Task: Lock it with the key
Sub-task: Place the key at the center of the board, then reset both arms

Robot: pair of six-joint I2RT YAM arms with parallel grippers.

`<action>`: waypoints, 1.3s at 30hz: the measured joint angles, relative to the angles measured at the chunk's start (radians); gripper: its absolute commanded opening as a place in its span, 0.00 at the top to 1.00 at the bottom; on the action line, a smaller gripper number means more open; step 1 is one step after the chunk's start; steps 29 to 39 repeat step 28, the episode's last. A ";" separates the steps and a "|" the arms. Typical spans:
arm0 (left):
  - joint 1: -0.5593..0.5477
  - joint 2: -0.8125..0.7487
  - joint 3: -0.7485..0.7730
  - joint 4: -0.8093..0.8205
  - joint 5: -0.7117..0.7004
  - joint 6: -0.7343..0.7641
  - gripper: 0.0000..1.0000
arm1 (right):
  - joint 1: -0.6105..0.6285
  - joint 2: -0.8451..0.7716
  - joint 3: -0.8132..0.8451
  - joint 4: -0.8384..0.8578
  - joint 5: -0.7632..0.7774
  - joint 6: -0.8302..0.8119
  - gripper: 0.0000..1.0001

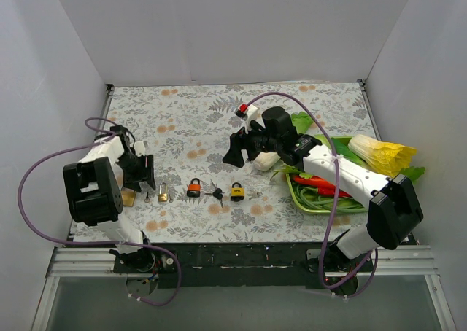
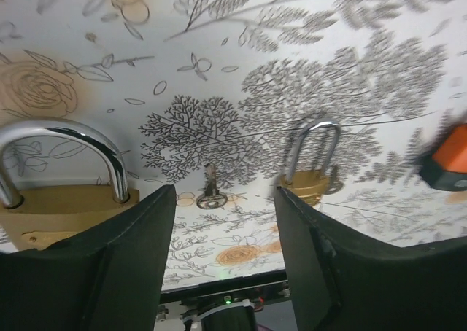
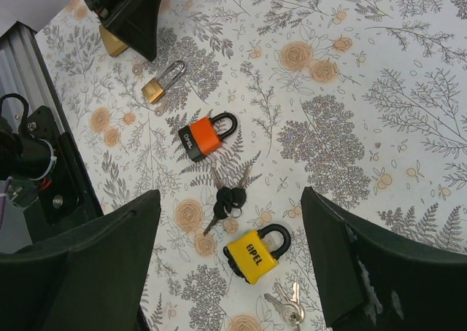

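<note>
Along the near part of the floral mat lie a large brass padlock, a small key, a small brass padlock, an orange padlock, black-headed keys, a yellow padlock and silver keys. My left gripper is open and empty, low over the mat. In its wrist view the large brass padlock lies left, the small key ahead. My right gripper is open and empty, held above the black keys and yellow padlock.
A green tray with red chillies and green beans stands at the right, under the right arm. A cabbage lies beyond it. White walls close off the left, back and right. The metal table edge runs along the near side.
</note>
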 measured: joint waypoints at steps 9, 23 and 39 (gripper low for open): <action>0.000 0.005 0.521 -0.140 0.177 -0.001 0.02 | -0.061 -0.034 0.084 -0.126 0.012 -0.064 0.12; -0.346 -0.210 0.436 -0.034 0.194 -0.082 0.02 | -0.337 -0.488 -0.040 -0.328 0.167 -0.157 0.07; -0.380 -0.296 0.281 0.015 0.138 -0.110 0.02 | -0.357 -0.639 -0.174 -0.384 0.204 -0.165 0.08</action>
